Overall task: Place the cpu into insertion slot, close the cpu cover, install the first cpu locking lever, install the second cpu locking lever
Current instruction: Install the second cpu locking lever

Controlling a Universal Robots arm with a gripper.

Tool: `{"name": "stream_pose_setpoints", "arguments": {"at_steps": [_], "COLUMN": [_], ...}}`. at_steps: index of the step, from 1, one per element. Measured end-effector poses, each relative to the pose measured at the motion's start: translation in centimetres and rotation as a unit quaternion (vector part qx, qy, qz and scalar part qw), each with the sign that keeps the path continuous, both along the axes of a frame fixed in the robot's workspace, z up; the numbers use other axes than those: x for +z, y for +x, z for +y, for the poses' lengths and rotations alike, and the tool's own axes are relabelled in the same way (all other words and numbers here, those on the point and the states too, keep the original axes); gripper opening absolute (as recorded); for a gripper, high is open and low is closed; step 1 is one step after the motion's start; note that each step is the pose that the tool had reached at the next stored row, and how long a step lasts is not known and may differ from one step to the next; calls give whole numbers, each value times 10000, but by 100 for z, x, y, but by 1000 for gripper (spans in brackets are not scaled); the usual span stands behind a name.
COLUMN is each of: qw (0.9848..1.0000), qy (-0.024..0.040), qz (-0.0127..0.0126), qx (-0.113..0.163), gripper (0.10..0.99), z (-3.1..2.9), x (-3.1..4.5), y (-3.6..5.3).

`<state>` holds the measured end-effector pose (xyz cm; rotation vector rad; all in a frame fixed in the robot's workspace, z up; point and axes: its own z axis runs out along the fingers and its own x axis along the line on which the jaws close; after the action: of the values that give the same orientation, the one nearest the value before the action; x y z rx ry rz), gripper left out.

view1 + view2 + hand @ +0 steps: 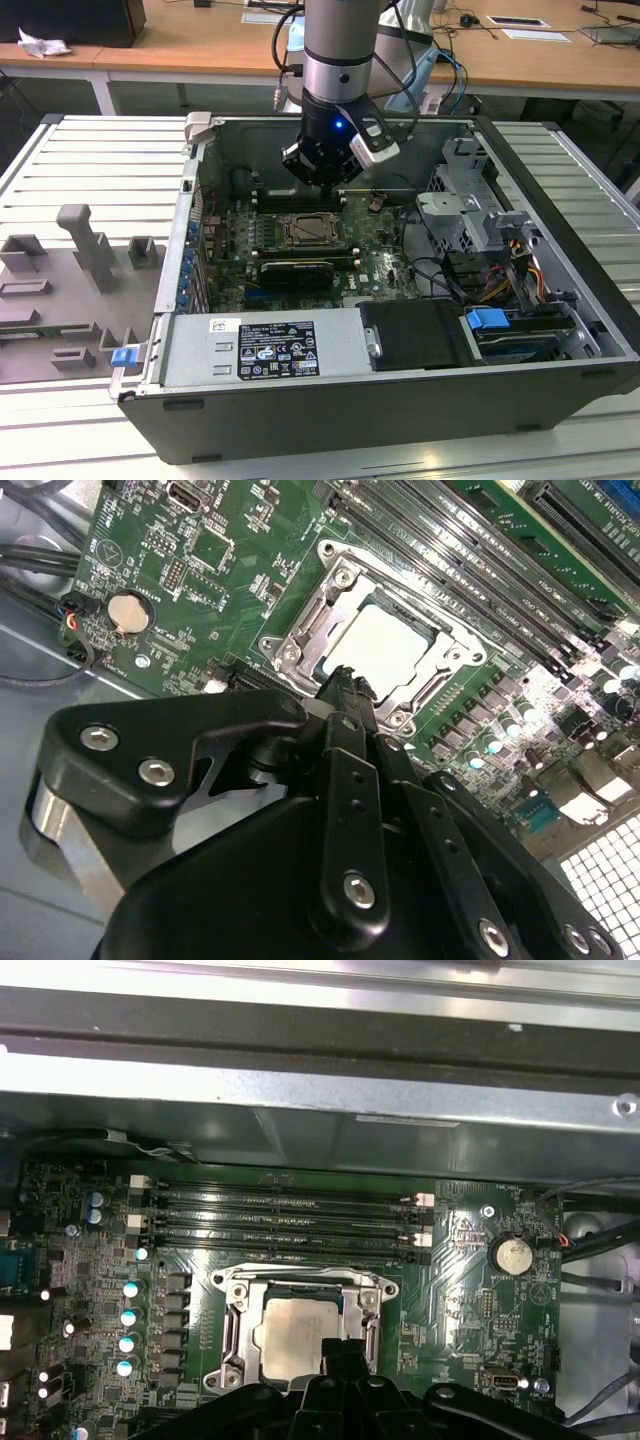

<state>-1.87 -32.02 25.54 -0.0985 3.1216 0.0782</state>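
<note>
The cpu (385, 648) is seen w/ a dull, pale metal face, smooth and matt. The cpu cover (300, 630) around it is bare silver metal, slightly shiny. The gripper (345, 685) is made of matt black metal or plastic, w/ bright steel screws. The circuit board (215, 550) is glossy green. The case wall (320, 1110) is plain grey sheet metal, lightly scuffed.

The cpu (385, 648) has a dull silvery-tan face, framed by the silver cpu cover (300, 620) on a green circuit board (215, 550). The tool (345, 695) is black. A blue tab (488, 321) sits beside orange cables (497, 284); the counter (60, 150) is ribbed pale grey.
</note>
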Motion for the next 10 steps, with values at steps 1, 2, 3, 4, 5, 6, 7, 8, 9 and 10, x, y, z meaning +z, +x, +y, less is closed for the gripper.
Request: {"name": "stream_pose_setpoints", "arguments": {"at_steps": [1,2,3,4,5,6,7,8,9,10], "qw": [10000,10000,10000,10000,10000,10000,10000,10000,10000,10000], "qy": [-1,-1,-1,-1,-1,-1,-1,-1,-1,-1], "qz": [0,0,0,0,0,0,0,0,0,0], "qx": [0,-1,-1,-1,-1,-1,-1,-1,-1,-1], "gripper": [106,106,106,106,106,106,106,106,106,106], "z": [-6,-16,-34,-44,-52,-64,-73,-82,-93,-105], "x": [0,0,0,0,0,0,0,0,0,0], "y": [0,0,0,-1,0,0,-1,0,-1,-1]}}
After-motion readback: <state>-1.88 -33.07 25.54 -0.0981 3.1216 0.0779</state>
